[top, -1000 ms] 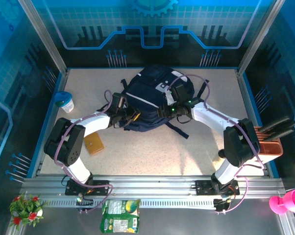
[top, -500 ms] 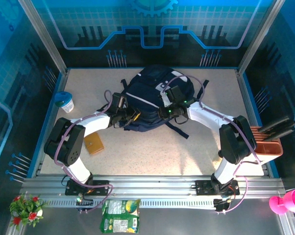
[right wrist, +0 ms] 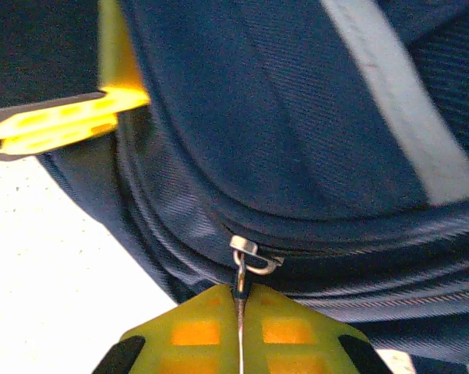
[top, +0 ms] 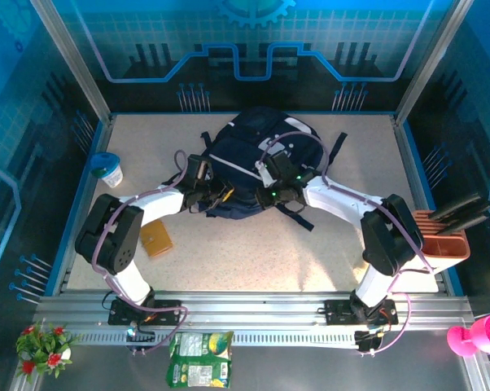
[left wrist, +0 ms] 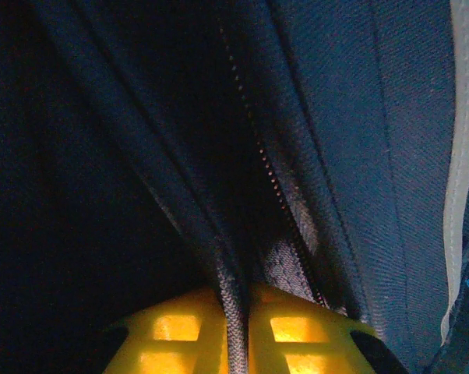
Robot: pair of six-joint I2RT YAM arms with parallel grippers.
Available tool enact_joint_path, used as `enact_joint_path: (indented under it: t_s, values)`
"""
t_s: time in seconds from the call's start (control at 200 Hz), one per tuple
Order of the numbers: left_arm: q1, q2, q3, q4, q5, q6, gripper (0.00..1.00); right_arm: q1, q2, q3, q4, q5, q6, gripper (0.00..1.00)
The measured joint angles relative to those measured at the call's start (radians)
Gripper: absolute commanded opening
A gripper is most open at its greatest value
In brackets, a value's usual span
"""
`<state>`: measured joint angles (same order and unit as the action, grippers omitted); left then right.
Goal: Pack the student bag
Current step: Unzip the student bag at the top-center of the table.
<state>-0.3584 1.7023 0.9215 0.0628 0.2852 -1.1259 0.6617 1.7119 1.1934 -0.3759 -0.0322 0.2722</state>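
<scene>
**Fig.** One dark navy, white-striped fabric backpack (top: 249,155) is lying far-centre on the speckled bench (top: 253,244). The left pincer (left wrist: 236,331) is clamping shut on a fabric ridge beside its zipper. The right pincer (right wrist: 240,331) is pinching one metal zipper pull (right wrist: 248,257). Surrounding folds are reading as indistinct shadow.

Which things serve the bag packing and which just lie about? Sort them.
In use: student bag, its zipper pull, left pincer pinching bag fabric, right pincer on the pull.
Lying about: blue-lidded cup, brown flat item, green packet, orange holder.
</scene>
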Motion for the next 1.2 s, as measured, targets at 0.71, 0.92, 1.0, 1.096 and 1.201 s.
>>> enact_joint_path:
  t_s: [0.71, 0.92, 1.0, 1.096, 1.201]
  values:
    - [-0.029, -0.188, 0.131, -0.349, -0.126, 0.332, 0.59, -0.185, -0.377, -0.232, 0.194, 0.032, 0.163, 0.74]
    - [-0.119, -0.143, 0.224, -0.383, -0.095, 0.488, 0.57, -0.267, -0.378, -0.29, 0.264, -0.056, 0.254, 0.75]
    - [-0.155, -0.101, 0.26, -0.4, -0.094, 0.545, 0.56, -0.292, -0.378, -0.3, 0.28, -0.085, 0.285, 0.75]
    - [-0.202, -0.05, 0.294, -0.425, -0.101, 0.612, 0.54, -0.309, -0.378, -0.301, 0.298, -0.108, 0.311, 0.75]
    - [-0.246, -0.008, 0.324, -0.46, -0.132, 0.67, 0.51, -0.322, -0.378, -0.301, 0.311, -0.126, 0.332, 0.75]
